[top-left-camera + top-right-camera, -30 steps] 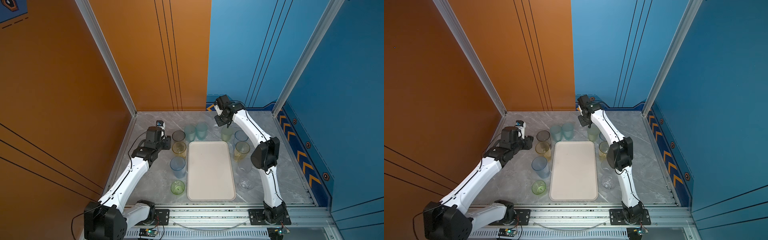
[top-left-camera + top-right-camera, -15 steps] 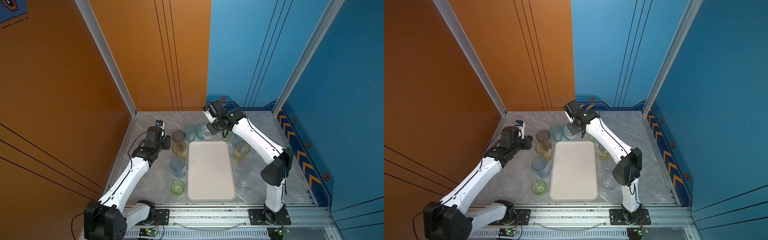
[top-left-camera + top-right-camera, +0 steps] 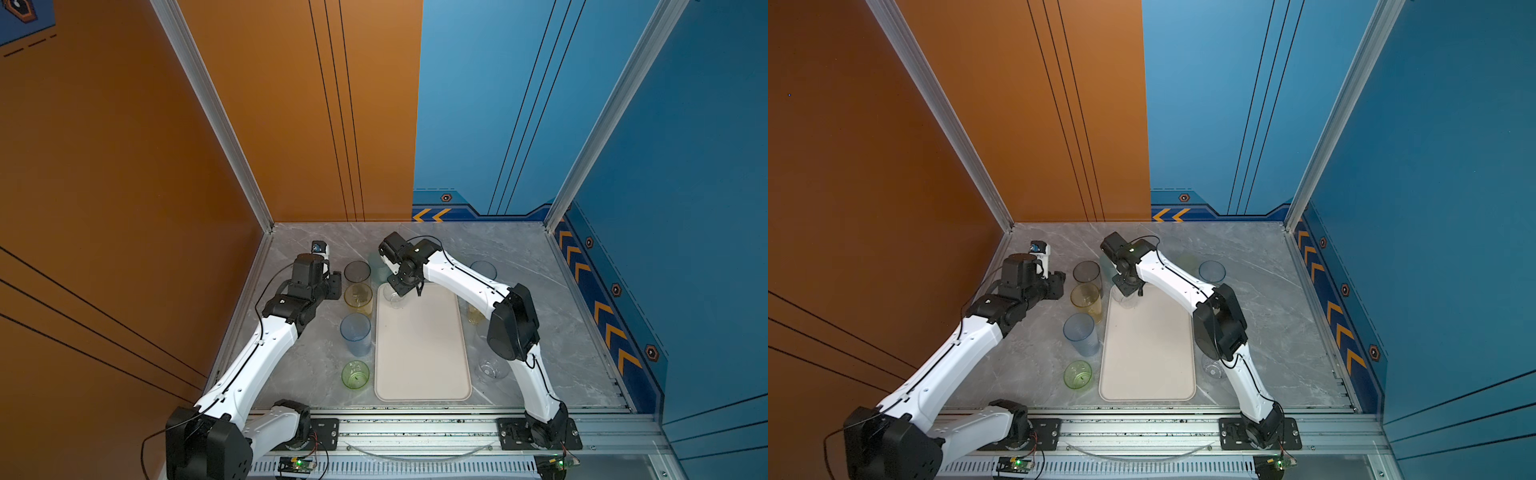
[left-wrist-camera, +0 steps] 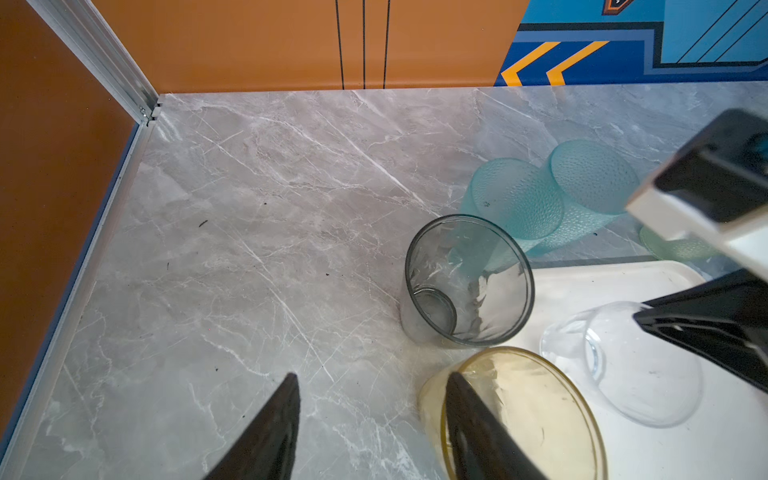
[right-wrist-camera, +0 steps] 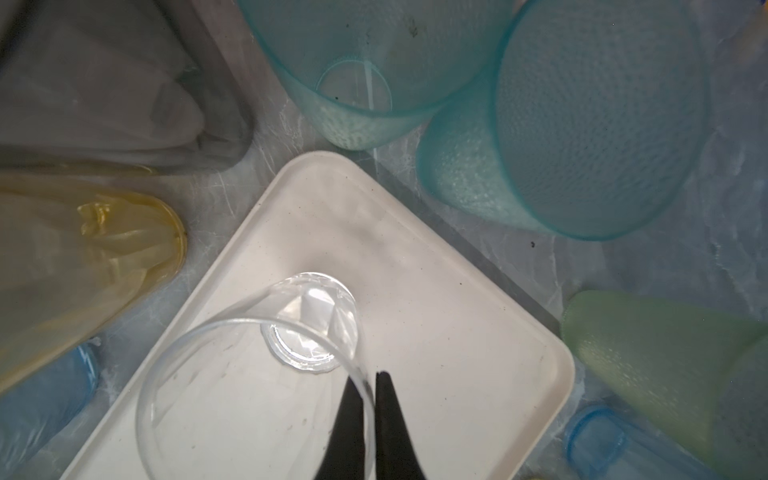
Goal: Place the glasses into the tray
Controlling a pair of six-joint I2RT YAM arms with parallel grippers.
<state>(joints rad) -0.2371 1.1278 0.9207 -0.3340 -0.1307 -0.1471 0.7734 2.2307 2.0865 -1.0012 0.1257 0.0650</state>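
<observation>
The right gripper point(image 5: 371, 380) now hangs over the far left corner of the tray point(image 3: 424, 353). Its jaws are pressed together on the rim of a clear glass point(image 5: 307, 332), and the rim passes between the two fingers point(image 5: 392, 415). The glass is over the floor of the tray, with its mouth toward the gripper. We cannot tell if its bottom already touches the tray.

One second ago this gripper was beyond the far right corner of the tray, above the glasses that stand there. Half a second ago it was at the far edge, near the two teal glasses point(image 4: 515, 199). So it has travelled to the left along the far side, and it has also come a little nearer.

The left gripper point(image 4: 372, 376) has not moved in this second. It hovers just left of the yellow glass point(image 3: 358, 294) and the grey glass point(image 3: 357, 271). Its jaws stand moderately apart and hold nothing. One finger overlaps the yellow rim in the left wrist view, but we cannot tell if it touches.

The grey and yellow glasses, the blue glass point(image 3: 355, 328) and the green glass point(image 3: 355, 374) keep their row on the table point(image 3: 540, 291), along the left side of the tray. The rest of the tray is bare, as before.
</observation>
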